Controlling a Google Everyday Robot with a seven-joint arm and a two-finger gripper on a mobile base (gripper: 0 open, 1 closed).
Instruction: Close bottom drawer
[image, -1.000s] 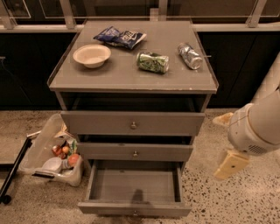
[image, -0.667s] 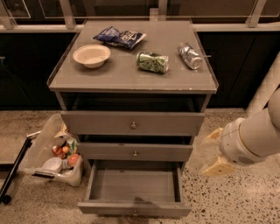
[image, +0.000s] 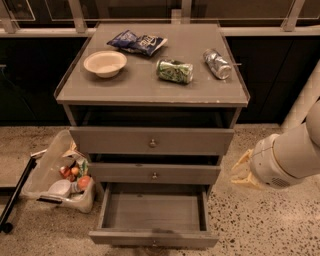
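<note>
Hanging off the right side of the cabinet (image: 231, 118), the end effector (image: 244, 170) sits roughly level with the middle drawer (image: 154, 173), clear of the wood and touching nothing. Whether it is open or closed cannot be told from this angle; nothing appears to be held in it.

The bottom drawer (image: 152, 212) is pulled well out toward the camera, its empty box exposed and its slim front panel (image: 152, 237) low near the floor. From the end effector, that panel lies down and to the left, and also nearer the camera.

The panel's long axis runs left to right, while the drawer travels at right angles to it, back into the cabinet. Judging from this, the end effector has to get round to the panel's outer face, dropping and crossing left, before any push inward can act along that travel line.
</note>
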